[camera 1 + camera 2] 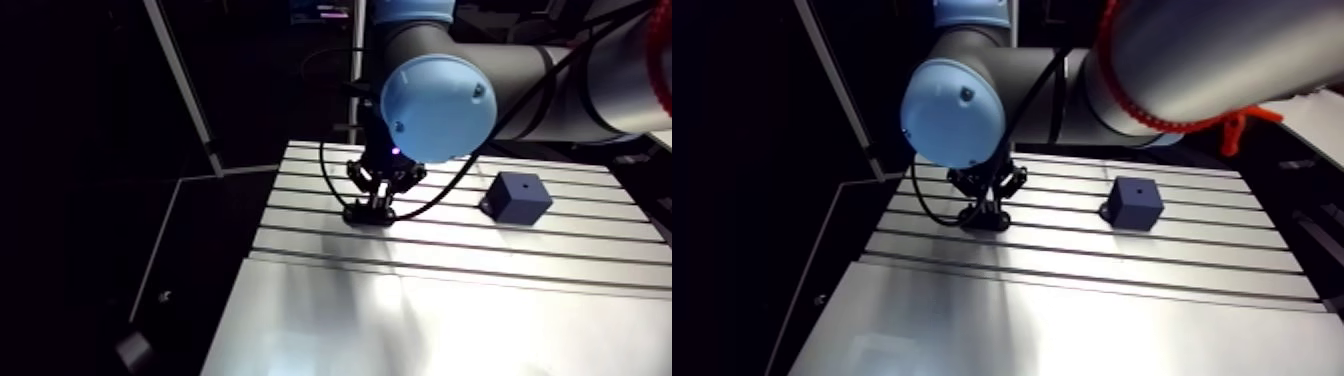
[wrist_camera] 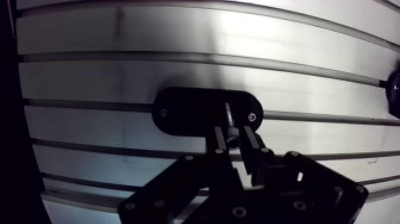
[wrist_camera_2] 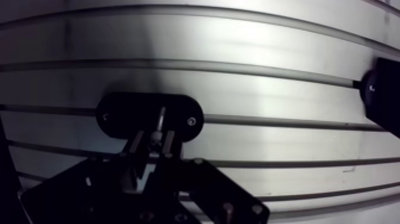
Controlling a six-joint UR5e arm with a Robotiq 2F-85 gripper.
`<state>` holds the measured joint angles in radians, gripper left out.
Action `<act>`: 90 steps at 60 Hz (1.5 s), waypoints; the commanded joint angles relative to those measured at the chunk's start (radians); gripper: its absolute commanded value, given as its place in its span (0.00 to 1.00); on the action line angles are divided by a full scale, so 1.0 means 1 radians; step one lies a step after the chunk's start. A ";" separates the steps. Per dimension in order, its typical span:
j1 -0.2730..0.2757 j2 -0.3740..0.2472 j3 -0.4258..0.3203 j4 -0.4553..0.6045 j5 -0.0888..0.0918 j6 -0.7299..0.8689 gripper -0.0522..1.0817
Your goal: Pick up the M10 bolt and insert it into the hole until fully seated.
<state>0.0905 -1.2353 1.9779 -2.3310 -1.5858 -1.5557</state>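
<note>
The slotted table [image 1: 420, 300] carries a black oval holder [image 2: 184, 113] and, well apart from it, a dark blue block [image 1: 516, 196] with a hole on top. The bolt [image 2: 228, 116] stands upright in the holder. The gripper [image 2: 233, 140] is low over it, its fingers [image 2: 219, 140] clamped on the bolt.

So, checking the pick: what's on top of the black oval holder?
The bolt sits on the holder, gripped by the gripper. Its seat in the holder is hidden.
</note>
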 commanded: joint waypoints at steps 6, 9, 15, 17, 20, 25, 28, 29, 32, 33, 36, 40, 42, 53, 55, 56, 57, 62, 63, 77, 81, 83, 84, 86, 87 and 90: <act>0.003 -0.014 -0.025 0.010 0.007 -0.006 0.82; 0.006 -0.019 -0.038 0.023 0.007 -0.007 0.83; 0.006 -0.033 -0.071 0.087 0.007 -0.008 0.85; 0.006 -0.035 -0.085 0.123 0.007 -0.007 0.86; 0.001 -0.039 -0.114 0.181 0.007 -0.007 0.91; -0.004 -0.053 -0.145 0.218 0.004 -0.008 0.96; -0.006 -0.056 -0.156 0.228 0.004 -0.008 0.96; -0.007 -0.060 -0.165 0.245 0.004 -0.008 0.97; -0.010 -0.063 -0.186 0.285 0.002 -0.008 0.98; -0.010 -0.063 -0.186 0.285 0.002 -0.008 0.98; -0.018 -0.064 -0.207 0.308 0.002 -0.009 0.98; -0.034 -0.065 -0.225 0.333 0.003 -0.014 0.99; -0.046 -0.065 -0.236 0.355 0.004 -0.019 0.99; -0.147 -0.062 -0.313 0.486 0.005 -0.056 1.00; -0.160 -0.062 -0.330 0.503 0.006 -0.064 1.00; -0.173 -0.062 -0.347 0.520 0.007 -0.070 1.00; -0.173 -0.062 -0.347 0.520 0.007 -0.070 1.00; -0.205 -0.052 -0.407 0.584 0.007 -0.074 1.00; -0.213 -0.048 -0.426 0.607 0.007 -0.074 1.00; -0.252 -0.005 -0.548 0.736 0.008 -0.093 1.00; -0.269 0.008 -0.587 0.772 0.009 -0.113 1.00; -0.276 0.014 -0.598 0.781 0.008 -0.118 1.00; -0.276 0.014 -0.598 0.781 0.008 -0.118 1.00; -0.281 0.020 -0.608 0.793 0.008 -0.122 1.00; -0.285 0.028 -0.618 0.804 0.008 -0.127 1.00; -0.289 0.034 -0.627 0.813 0.008 -0.132 1.00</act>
<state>-0.1279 -1.2599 1.5049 -1.6800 -1.5787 -1.6394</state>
